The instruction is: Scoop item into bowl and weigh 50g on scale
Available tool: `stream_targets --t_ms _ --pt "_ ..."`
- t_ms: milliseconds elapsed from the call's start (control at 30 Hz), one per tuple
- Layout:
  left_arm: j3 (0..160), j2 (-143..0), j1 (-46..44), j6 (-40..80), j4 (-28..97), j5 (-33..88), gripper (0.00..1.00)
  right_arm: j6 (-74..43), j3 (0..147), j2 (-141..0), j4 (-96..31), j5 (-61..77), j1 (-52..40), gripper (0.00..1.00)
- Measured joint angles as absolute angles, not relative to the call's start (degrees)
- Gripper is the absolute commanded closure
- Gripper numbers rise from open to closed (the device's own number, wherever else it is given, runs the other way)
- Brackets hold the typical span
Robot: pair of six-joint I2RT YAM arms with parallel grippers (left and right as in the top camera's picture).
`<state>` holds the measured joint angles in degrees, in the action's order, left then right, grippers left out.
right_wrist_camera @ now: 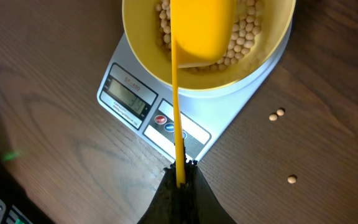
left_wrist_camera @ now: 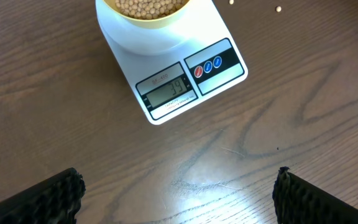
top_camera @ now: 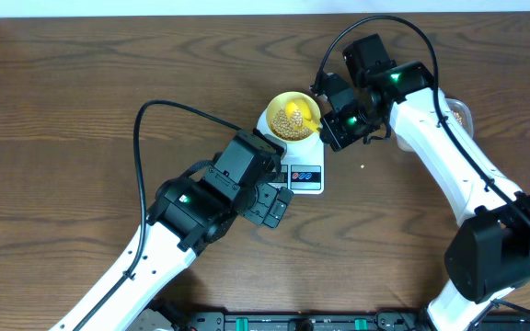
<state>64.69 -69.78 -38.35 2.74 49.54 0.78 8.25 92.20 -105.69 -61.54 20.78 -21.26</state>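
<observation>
Your right gripper (right_wrist_camera: 180,173) is clamped tight on the thin handle of the yellow plastic scoop (right_wrist_camera: 202,31), whose cup hangs over the small round pale-yellow bowl (right_wrist_camera: 143,50). That bowl sits on the white flat digital scale (left_wrist_camera: 129,62) and holds the small tan beans (right_wrist_camera: 246,37). Your left gripper (left_wrist_camera: 179,198) hovers empty, fingers wide apart, near the scale's front.
</observation>
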Motion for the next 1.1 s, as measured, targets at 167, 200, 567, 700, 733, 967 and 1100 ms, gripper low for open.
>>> stream_targets --t_ms 167,200,567,700,733,967,1100 --pt "64.69 -69.78 -38.35 2.74 49.52 0.78 0.01 8.25 92.20 -105.69 -62.13 20.78 -21.26 0.99" --pt "64.69 -69.78 -38.35 2.74 49.54 0.78 0.01 8.27 92.20 -105.69 -62.33 20.80 -21.26 0.99" --pt "64.69 -69.78 -38.35 2.74 49.52 0.78 0.01 8.25 92.20 -105.67 -62.76 20.80 -21.26 0.99" --pt "64.69 -69.78 -38.35 2.74 49.54 0.78 0.01 8.25 92.20 -105.67 -62.76 20.80 -21.26 0.99" --pt "64.69 -69.78 -38.35 2.74 49.54 0.78 0.01 8.25 92.20 -105.67 -62.76 20.80 -21.26 0.99" --pt "64.69 -69.78 -38.35 2.74 49.54 0.78 0.01 8.23 92.20 -105.65 -62.76 20.80 -21.26 0.99" --pt "64.69 -69.78 -38.35 2.74 49.54 0.78 0.01 8.23 92.23 -105.12 -62.72 20.80 -21.26 0.99"
